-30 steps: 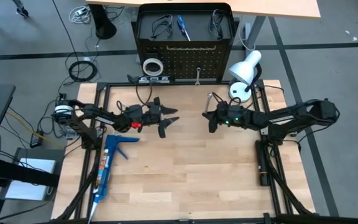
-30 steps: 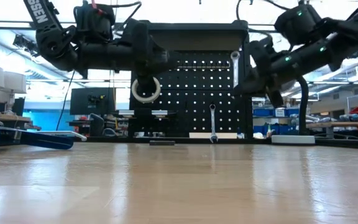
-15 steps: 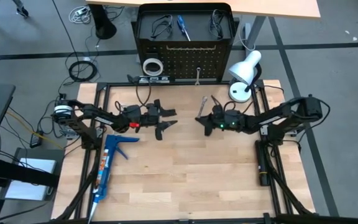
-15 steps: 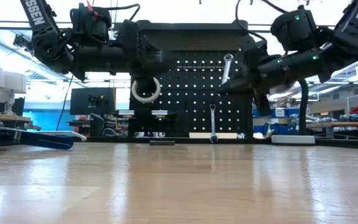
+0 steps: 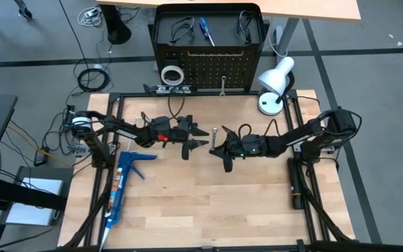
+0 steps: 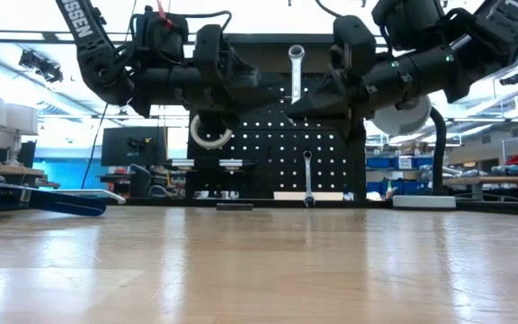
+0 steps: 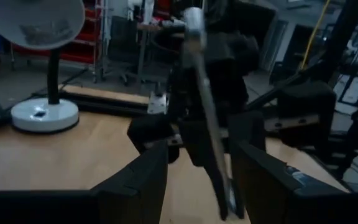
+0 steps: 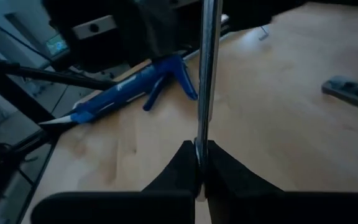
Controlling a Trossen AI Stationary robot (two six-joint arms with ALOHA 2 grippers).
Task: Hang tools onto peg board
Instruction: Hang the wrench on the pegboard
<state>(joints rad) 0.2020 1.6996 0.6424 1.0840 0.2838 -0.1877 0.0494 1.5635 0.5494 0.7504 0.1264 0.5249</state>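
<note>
My right gripper (image 5: 222, 143) (image 8: 199, 155) is shut on a silver wrench (image 6: 296, 72) above the middle of the table. My left gripper (image 5: 203, 138) (image 7: 197, 180) faces it from the left, open. The wrench (image 7: 204, 112) stands just in front of its fingers; whether they touch it I cannot tell. The peg board (image 5: 208, 70) (image 6: 277, 135) stands upright at the far edge. On it hang a white tape ring (image 5: 171, 73) (image 6: 211, 130) and a second wrench (image 5: 223, 85) (image 6: 308, 175). A blue-handled screwdriver (image 5: 205, 29) and black wire loops (image 5: 180, 29) lie in its top tray. My right gripper pinches the wrench's shaft (image 8: 202, 124) between its two fingers. The fingers come about level from the table's right and lie across the wrench. The wrench stands upright, ring end (image 6: 296, 54) on top, lifted clear of the table.
A white desk lamp (image 5: 275, 80) stands at the far right corner. A blue caulking gun (image 5: 121, 185) (image 8: 129, 93) lies near the left edge. A dark strip (image 6: 234, 206) lies on the table before the peg board. The near half of the table is bare wood.
My right gripper has carried the wrench toward the table's left, up to my left gripper. The wrench is still about upright. My left gripper has shifted a little toward the right and rolled slightly, staying open.
</note>
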